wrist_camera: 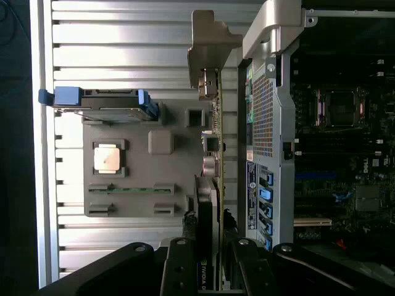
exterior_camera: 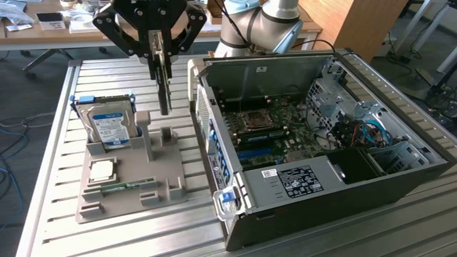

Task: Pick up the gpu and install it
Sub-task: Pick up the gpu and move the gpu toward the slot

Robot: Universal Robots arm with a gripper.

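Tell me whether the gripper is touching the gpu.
Touching. The exterior view shows the gpu hanging edge-on in the air, clamped in the gripper above the gray holder.

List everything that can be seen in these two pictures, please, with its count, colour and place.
gpu: one, dark with a pale bracket, upright above the holder
hard drive: one, silver with a blue-white label, standing in the holder
processor chip: one, silver, flat on the holder
memory stick: one, green, lying in the holder
holder: one, grey, on the table beside the case
computer case: one, black, open, on the exterior view's right
table: one, pale metal slats, under everything
gripper: one, black, shut on the gpu
robot arm: one, silver-grey, behind the case
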